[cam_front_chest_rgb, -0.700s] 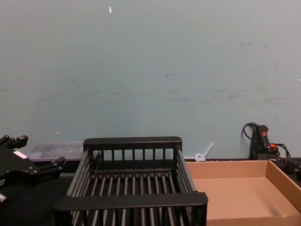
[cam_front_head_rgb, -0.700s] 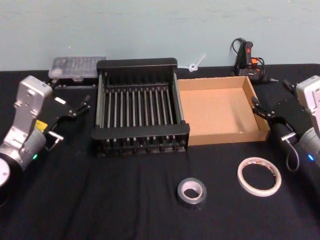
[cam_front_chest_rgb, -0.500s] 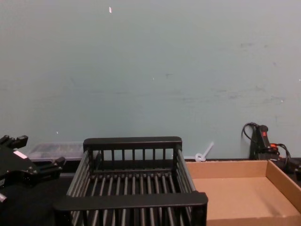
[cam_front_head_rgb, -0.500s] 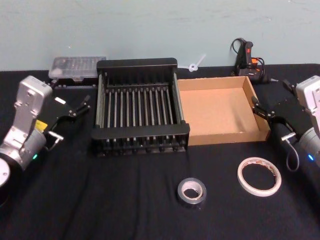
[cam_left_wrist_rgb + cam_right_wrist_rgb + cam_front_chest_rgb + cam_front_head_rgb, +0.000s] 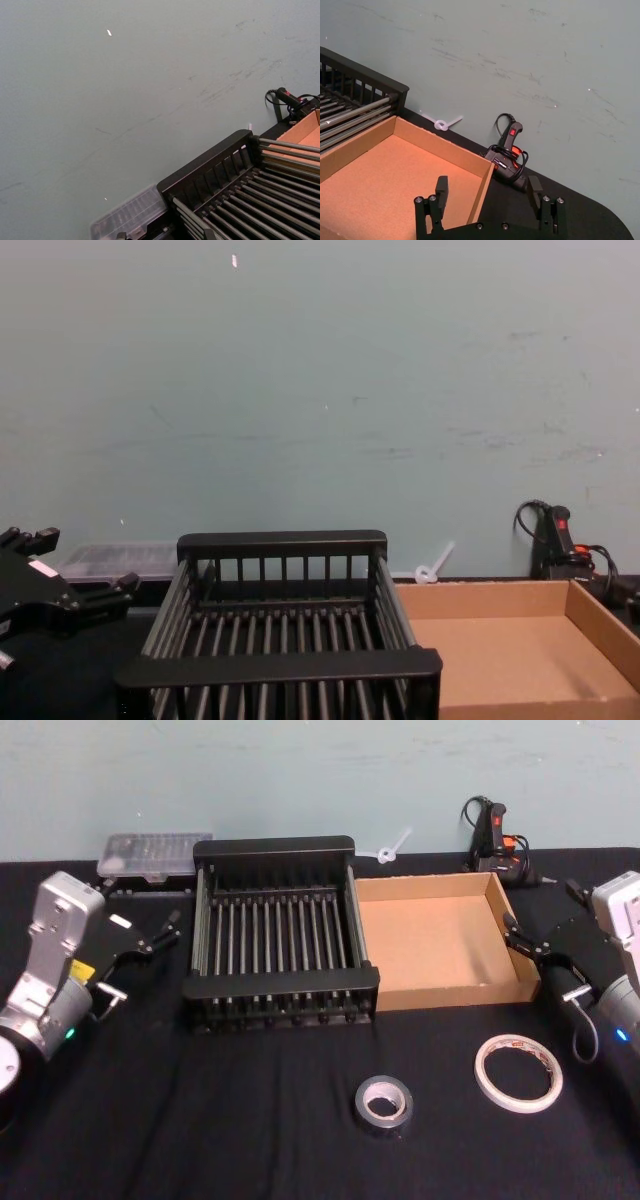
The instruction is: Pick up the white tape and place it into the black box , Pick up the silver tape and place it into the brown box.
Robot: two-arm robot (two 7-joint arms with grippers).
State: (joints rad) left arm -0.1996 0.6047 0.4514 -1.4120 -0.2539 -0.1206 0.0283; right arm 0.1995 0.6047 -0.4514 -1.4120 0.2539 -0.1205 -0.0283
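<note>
Lying flat near the table's front edge, the silver tape [image 5: 383, 1105] and white tape [image 5: 518, 1072] sit apart. Behind them, the black box [image 5: 281, 990] touches the brown box [image 5: 450, 993]. Left gripper [image 5: 150, 933] and right gripper [image 5: 528, 942] hover spread beside them.

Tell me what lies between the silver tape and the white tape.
Nothing: in the head view, bare black tablecloth separates the silver tape from the white tape.

A lab bench: black-draped table [image 5: 200, 1120], bare teal wall [image 5: 320, 390], corded hand tool [image 5: 495, 835].
</note>
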